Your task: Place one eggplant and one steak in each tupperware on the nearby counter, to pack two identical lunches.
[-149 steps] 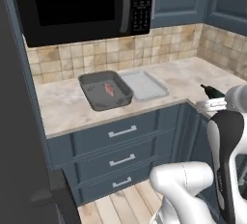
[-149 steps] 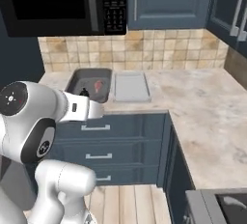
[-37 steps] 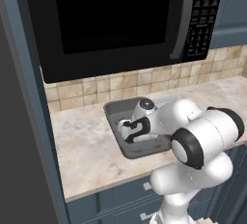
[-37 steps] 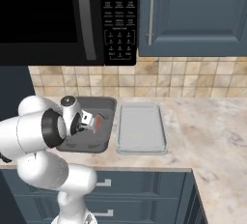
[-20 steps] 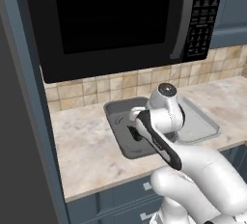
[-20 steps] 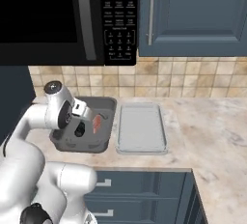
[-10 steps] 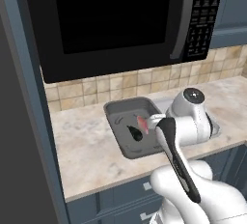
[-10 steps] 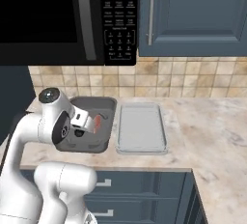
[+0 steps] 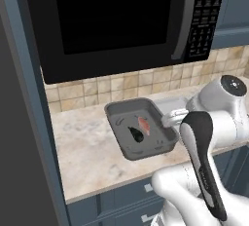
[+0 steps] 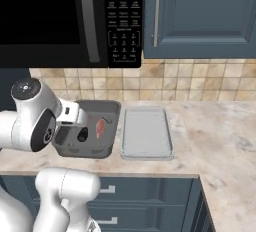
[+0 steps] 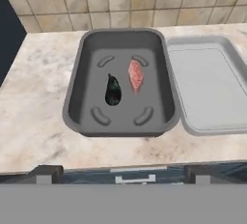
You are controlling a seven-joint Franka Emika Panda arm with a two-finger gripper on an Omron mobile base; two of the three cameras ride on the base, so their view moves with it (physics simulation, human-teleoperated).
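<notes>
Eggplant (image 9: pixel 135 134) and steak (image 9: pixel 144 123) lie in the tub (image 9: pixel 127 149) on the table (image 9: pixel 85 154), left view. Right view: tray (image 10: pixel 146 150) touches the tub at its 3 o'clock. Hand view: my gripper (image 11: pixel 120 171) stands spread, holding nothing, at 6 o'clock below the tub.

Pale tray (image 11: pixel 207 85) bare, reachable from above; microwave (image 10: pixel 65 18) overhangs behind.
</notes>
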